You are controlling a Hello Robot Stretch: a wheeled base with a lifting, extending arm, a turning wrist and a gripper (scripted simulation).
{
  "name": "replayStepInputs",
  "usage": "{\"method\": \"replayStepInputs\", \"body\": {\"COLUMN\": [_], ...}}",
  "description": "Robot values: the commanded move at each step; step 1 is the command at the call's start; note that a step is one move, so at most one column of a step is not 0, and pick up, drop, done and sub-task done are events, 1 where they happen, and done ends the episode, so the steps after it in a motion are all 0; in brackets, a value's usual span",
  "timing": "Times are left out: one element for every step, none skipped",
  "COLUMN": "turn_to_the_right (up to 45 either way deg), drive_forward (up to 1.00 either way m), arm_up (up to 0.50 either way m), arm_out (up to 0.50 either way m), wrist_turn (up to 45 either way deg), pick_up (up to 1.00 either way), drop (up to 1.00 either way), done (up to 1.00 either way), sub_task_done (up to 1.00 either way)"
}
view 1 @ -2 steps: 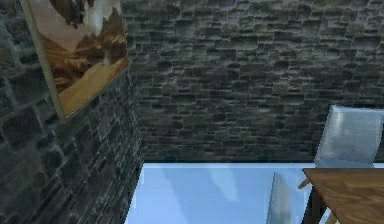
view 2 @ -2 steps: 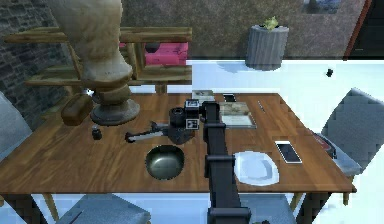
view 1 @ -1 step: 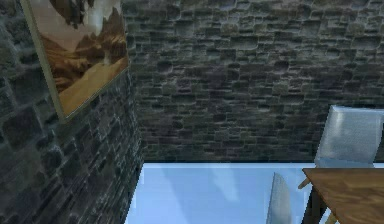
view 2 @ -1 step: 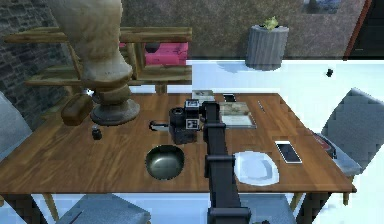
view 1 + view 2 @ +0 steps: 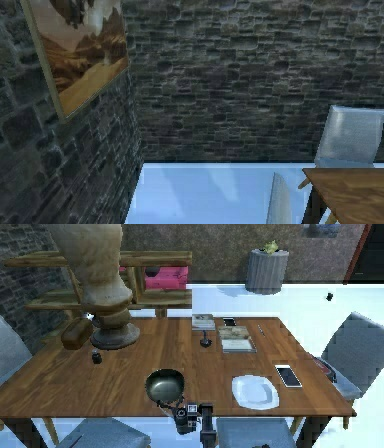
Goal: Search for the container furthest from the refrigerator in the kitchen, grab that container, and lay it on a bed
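At the near edge of the wooden table [image 5: 130, 384], the gripper [image 5: 180, 412] is close to the dark round container [image 5: 165, 384] (I cannot tell whether its fingers are apart or together, or whether they hold anything). A white plate [image 5: 255, 391] lies just to the right, so a lift that drifts that way could clip it. Farther left, the large tan statue [image 5: 100, 284] might be knocked if the base turned with the arm extended.
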Motion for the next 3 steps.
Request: {"method": "replayStepInputs", "body": {"turn_to_the_right": [0.0, 0.0, 0.0], "drive_forward": [0.00, 0.00, 0.00], "arm_up": [0.00, 0.10, 0.32], "arm_out": [0.00, 0.00, 0.00], "wrist_turn": [0.0, 0.0, 0.0], "pick_up": [1.00, 0.00, 0.00], "drop": [0.00, 0.00, 0.00], "done": [0.00, 0.00, 0.00], "sub_task_done": [0.00, 0.00, 0.00]}}
